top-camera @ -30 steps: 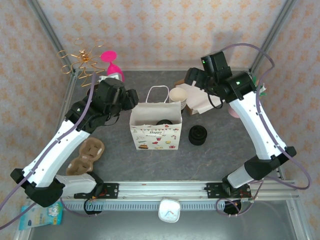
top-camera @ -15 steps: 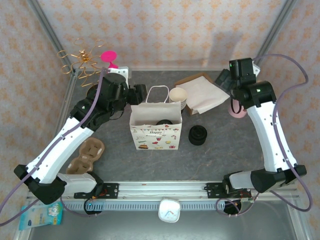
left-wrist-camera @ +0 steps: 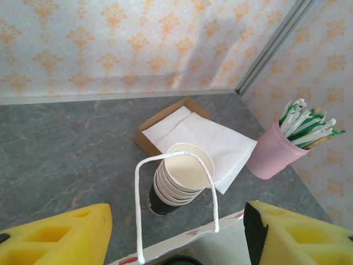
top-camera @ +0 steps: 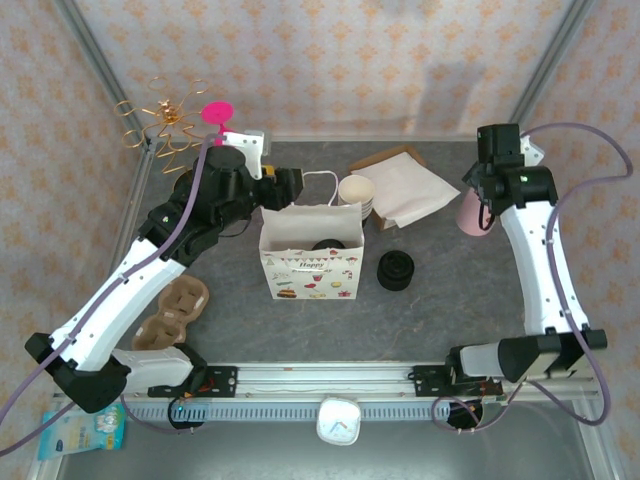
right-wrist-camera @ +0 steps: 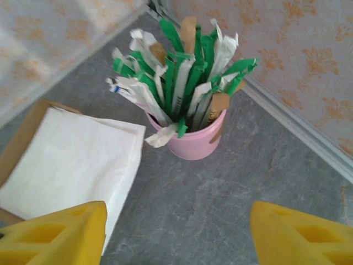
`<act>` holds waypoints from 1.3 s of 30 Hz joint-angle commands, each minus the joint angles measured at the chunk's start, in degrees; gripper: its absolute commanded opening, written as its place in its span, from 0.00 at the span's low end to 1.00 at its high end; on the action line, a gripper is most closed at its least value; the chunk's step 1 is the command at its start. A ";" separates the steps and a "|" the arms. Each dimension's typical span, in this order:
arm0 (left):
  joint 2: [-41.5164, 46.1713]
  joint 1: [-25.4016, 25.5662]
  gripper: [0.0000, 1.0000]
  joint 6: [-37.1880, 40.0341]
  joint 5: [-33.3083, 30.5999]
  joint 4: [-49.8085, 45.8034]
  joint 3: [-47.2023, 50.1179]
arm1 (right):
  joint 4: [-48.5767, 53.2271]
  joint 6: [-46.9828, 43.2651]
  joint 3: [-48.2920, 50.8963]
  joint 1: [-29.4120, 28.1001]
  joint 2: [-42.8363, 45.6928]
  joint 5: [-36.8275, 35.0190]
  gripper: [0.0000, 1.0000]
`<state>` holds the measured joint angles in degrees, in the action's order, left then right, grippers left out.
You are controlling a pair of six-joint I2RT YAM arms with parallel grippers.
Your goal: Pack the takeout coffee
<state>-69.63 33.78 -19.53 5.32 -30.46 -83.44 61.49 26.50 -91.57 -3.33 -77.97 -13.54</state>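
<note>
Jaws stood apart on left arm, by paper bag handle, and right arm, facing pink cup; lidded coffee sat inside bag.

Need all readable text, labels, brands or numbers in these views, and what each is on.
"Happy": on the front of the paper gift bag; the smaller print beside it is too small to read.
Blue-and-white packet beside the left arm's base: printed, but too blurred to read.
Wrapped sticks in the pink cup: a small mark on one wrapper, not legible.
No other text or numbers can be read.
</note>
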 commanded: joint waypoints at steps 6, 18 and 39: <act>-0.50 0.23 0.66 0.47 0.32 3.05 1.26 | -2.78 -7.29 0.79 2.05 -5.66 1.35 0.62; -0.38 0.19 0.67 -0.07 -2.38 3.31 1.26 | -0.68 -10.07 -4.88 2.18 -13.25 -3.80 0.48; -1.56 0.17 0.68 -0.19 -2.85 2.16 -0.55 | 0.51 -12.44 -7.28 2.19 -14.62 -3.10 0.17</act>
<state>-71.02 33.78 -19.59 3.97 -28.86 -82.76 60.47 14.17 -97.25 -1.54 -92.42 -16.08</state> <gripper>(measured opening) 0.676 0.192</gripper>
